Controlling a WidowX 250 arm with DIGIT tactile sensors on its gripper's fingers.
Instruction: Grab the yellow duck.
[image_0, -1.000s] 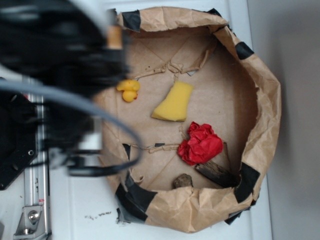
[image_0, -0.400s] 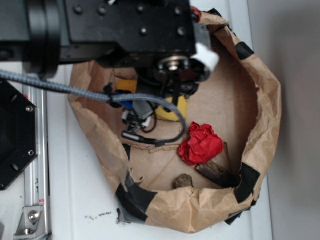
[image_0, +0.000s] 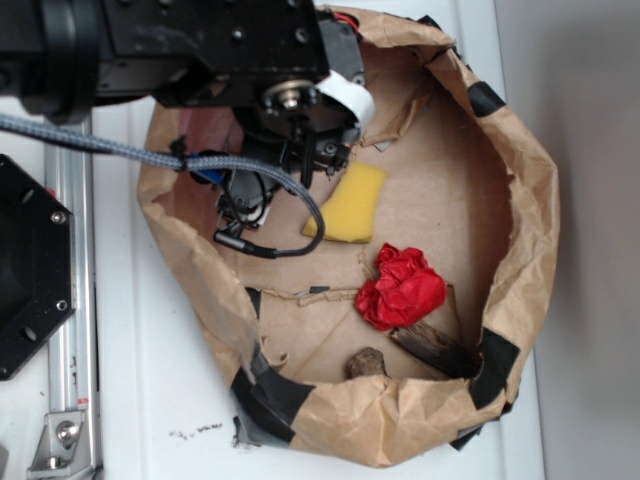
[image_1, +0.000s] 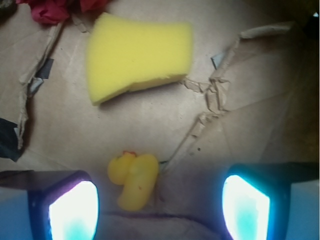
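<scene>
Yellow duck (image_1: 133, 181) lies on the brown paper between the wide-spread pincer (image_1: 159, 210) fingers, nearer the left one, sponge (image_1: 138, 54) beyond it.

My arm (image_0: 200, 45) reached in from the upper left of the exterior view, a bulky black housing with screw heads showing along its top. A grey braided cable (image_0: 120, 150) ran across from the left edge, looped under my wrist and curled back on itself. My wrist pointed downward, so my hand (image_0: 250, 195) was mostly hidden beneath the black body and only dark fittings showed there. In the wrist view my hand (image_1: 160, 207) was spread wide, its two fingers (image_1: 72, 210) standing well apart at the lower left and lower right corners, their pads glowing pale blue-white. Nothing was held between them.
</scene>
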